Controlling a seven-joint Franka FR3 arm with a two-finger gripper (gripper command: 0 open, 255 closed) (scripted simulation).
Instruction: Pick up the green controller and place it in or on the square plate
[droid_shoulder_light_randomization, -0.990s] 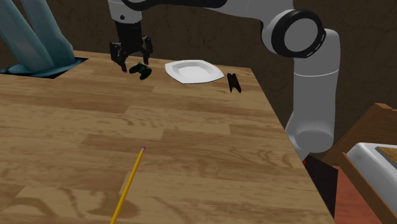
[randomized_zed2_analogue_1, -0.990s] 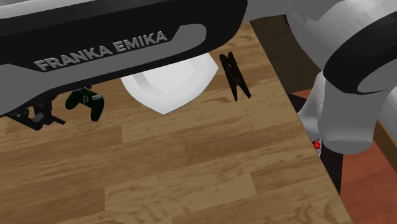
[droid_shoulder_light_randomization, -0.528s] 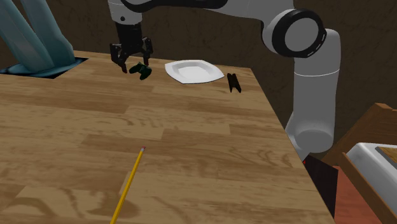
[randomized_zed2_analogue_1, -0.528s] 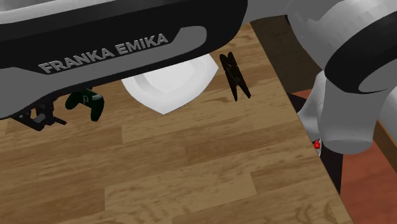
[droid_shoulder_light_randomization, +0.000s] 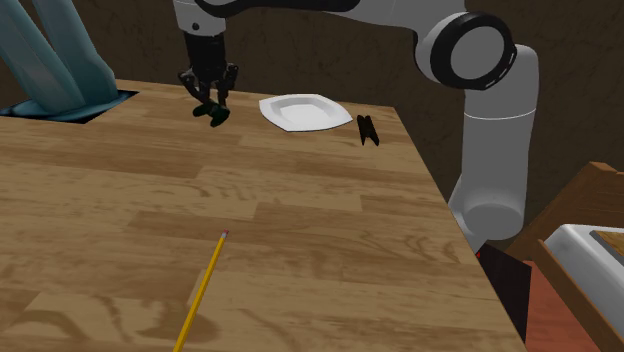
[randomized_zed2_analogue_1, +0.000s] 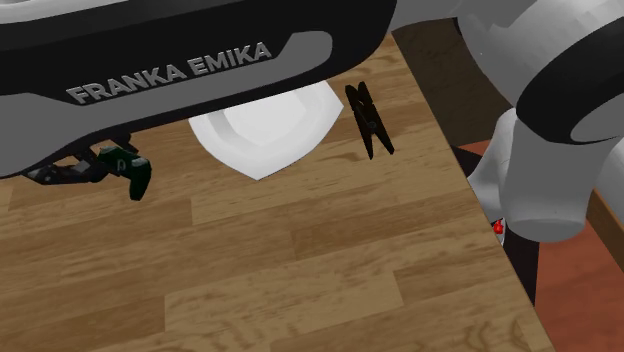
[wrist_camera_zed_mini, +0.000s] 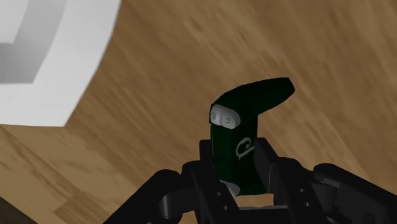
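The fingers (wrist_camera_zed_mini: 275, 170) clasp the dark green controller (wrist_camera_zed_mini: 245, 127), its long axis pointing out beyond them; the square white plate (droid_shoulder_light_randomization: 298, 111) lies near, to the shoulder view's right.

One controller (droid_shoulder_light_randomization: 216, 112), plate (droid_shoulder_light_randomization: 298, 111), clip (droid_shoulder_light_randomization: 367, 130), pencil (droid_shoulder_light_randomization: 203, 285)
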